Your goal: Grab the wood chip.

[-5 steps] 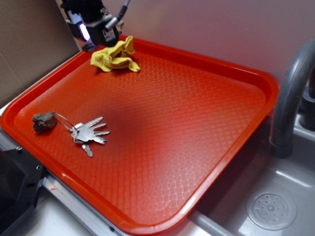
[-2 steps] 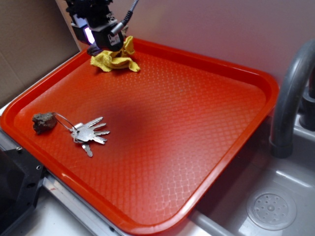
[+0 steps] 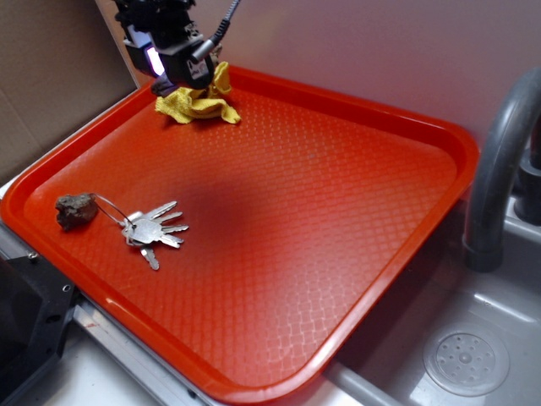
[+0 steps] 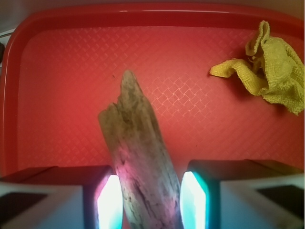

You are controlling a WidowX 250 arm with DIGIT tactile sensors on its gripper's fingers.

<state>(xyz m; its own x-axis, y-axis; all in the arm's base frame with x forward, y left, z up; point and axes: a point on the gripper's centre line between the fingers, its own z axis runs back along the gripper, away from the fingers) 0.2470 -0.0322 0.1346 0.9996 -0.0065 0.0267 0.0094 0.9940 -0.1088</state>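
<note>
Wood chip (image 4: 138, 162) clamped between the two glowing pads (image 4: 110, 202) of the gripper (image 4: 151, 202), sticking out forward with its jagged tip tilted slightly left, lifted above the red tray (image 4: 71, 86). Only partly visible in the exterior view, the rest hidden by the gripper (image 3: 173, 80) at the tray's (image 3: 338, 211) far left corner. Yellow cloth (image 4: 267, 67) crumpled just beside. Bunch of keys (image 3: 152, 230) with a dark lump (image 3: 75, 210) on its ring lying well apart, near the left rim.
</note>
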